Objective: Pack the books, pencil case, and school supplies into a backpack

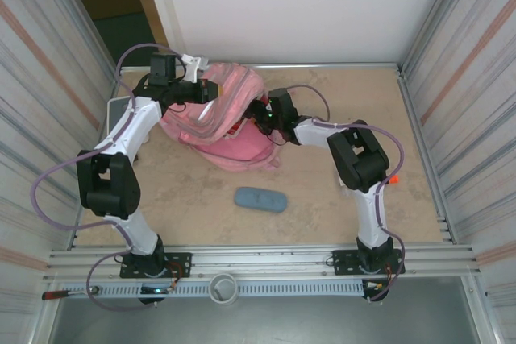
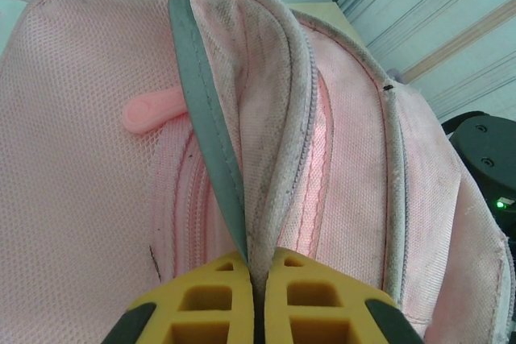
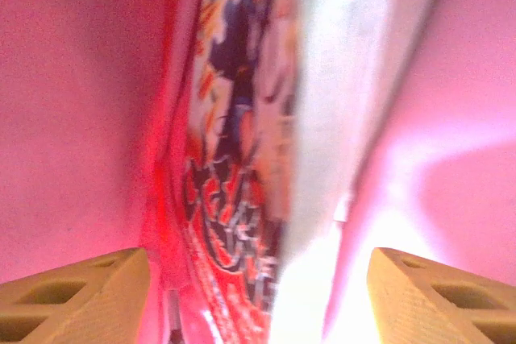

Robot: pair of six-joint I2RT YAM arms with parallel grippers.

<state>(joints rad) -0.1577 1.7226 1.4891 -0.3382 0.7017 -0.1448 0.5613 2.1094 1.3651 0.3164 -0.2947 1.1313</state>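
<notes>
1. Backpack, pink and soft, lies on the table towards the far side, between the two arms.
2. Left gripper: its yellow fingers are pressed together on a fold of the backpack's rim, right where the grey trim meets the zip edge. In the overhead view this grip sits at the bag's far left corner, with the fabric drawn up there.
3. A pink zip pull lies on the mesh panel, left of the trim and well above the pinching fingertips.
4. Right gripper is inside the bag, pink lining on both sides, and its fingers stand wide apart.
5. Comic book, with red lettering and colourful art, stands nearly edge-on in the gap between those spread fingers, closer to the left one. The picture is blurred, so contact with either finger cannot be told, but neither one clamps it.
6. A pale surface runs alongside the book on its right; what it is cannot be made out.
7. Pencil case, blue-grey, lies flat on the table outside the bag, nearer the arm bases and well apart from both grippers.
</notes>
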